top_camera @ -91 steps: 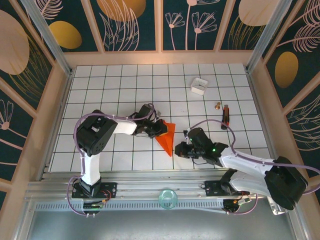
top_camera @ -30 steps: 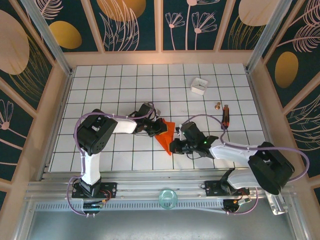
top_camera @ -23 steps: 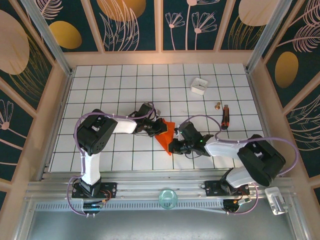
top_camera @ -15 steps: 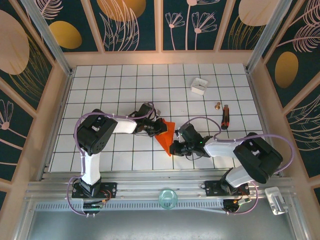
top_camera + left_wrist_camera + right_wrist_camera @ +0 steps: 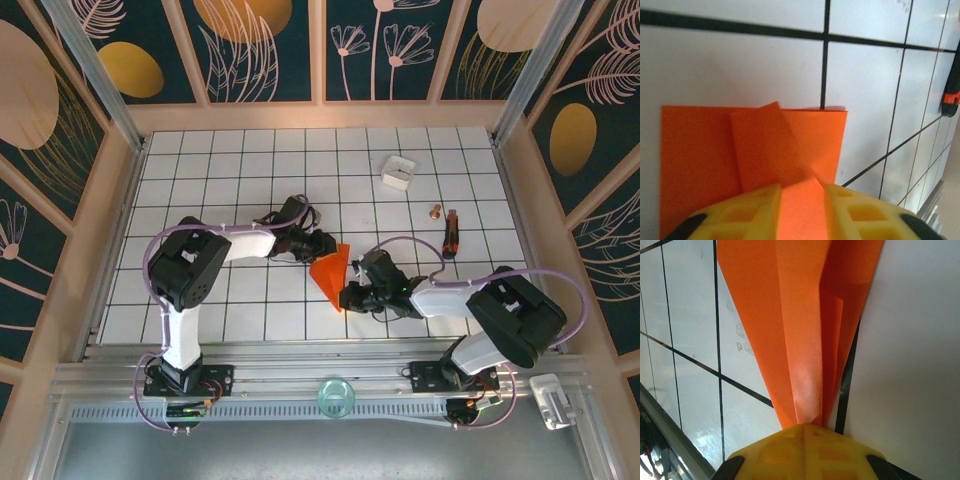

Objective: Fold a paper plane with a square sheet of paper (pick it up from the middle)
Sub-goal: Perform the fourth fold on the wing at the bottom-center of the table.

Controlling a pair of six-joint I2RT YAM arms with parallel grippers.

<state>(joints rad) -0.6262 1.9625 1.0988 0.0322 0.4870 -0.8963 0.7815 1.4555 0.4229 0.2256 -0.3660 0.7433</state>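
Sheet of paper [image 5: 331,270], orange-red and folded to a narrow point, lies near the middle of the desk [image 5: 230,170] between the two arms. Its pointed tip is pinched in the right claw [image 5: 347,297], whose fingers are pressed together on it. At the wide end the left claw [image 5: 322,243] has its fingers apart, with a raised flap showing in the gap. A small white box [image 5: 397,171] stands well apart at the far right; what it holds cannot be made out.

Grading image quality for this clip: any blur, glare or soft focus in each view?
Top external: evenly lit, sharp, only soft shadows. Left wrist: left gripper's fingers out of focus, paper slightly soft. Right wrist: sheen along the paper's crease, glare on the table, right gripper's fingers blurred.
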